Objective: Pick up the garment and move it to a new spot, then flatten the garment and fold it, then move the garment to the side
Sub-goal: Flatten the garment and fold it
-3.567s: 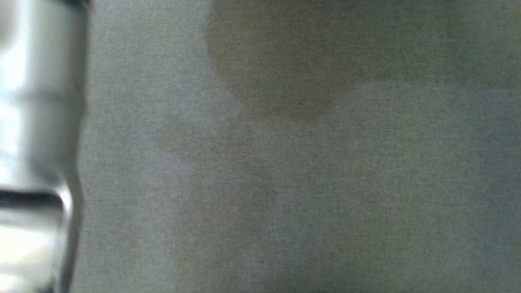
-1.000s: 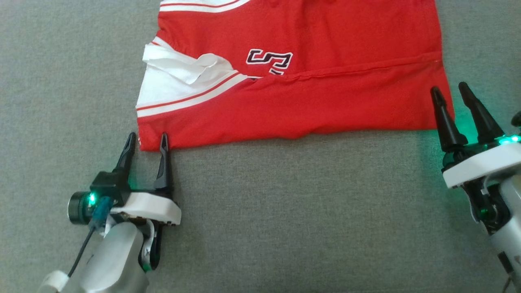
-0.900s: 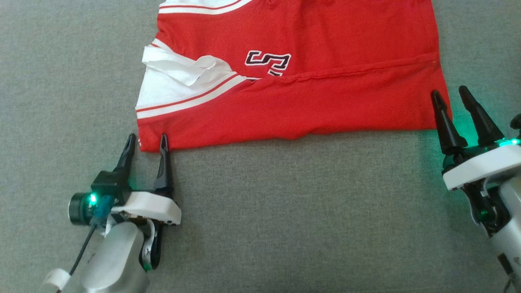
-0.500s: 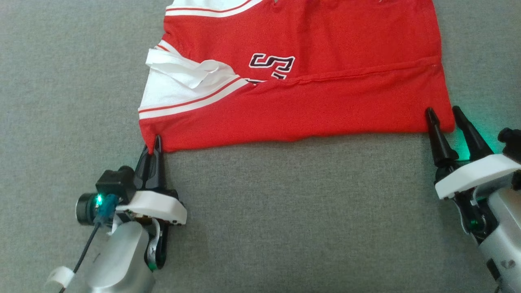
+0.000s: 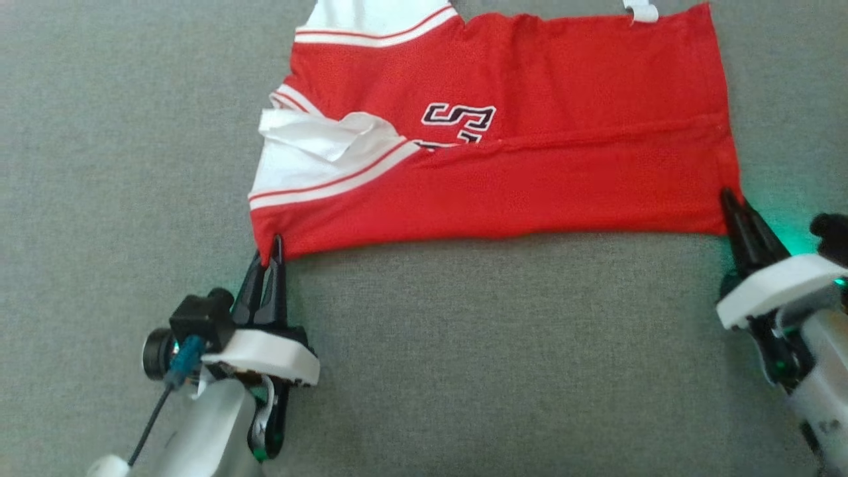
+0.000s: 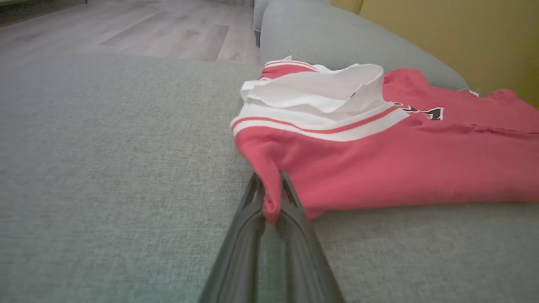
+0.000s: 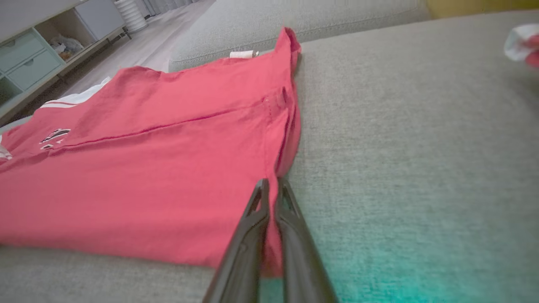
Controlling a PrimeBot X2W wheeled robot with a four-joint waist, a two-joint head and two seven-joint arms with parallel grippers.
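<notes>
The grey sofa [image 5: 464,371] carries a red jersey [image 5: 563,179] spread across its seat, partly folded (white cloth [image 5: 311,142] bunched at its left end). From the head, both near corners are seen taken: the left fingers [image 5: 275,288] are clamped on the near left corner, the right fingers [image 5: 745,232] pinched on the near right one. The left wrist view adds a wooden floor [image 6: 147,29] beyond the sofa's edge. The right wrist view adds a cabinet [image 7: 38,54] with drawers and a small white tag [image 7: 243,54] at the jersey's far edge.
</notes>
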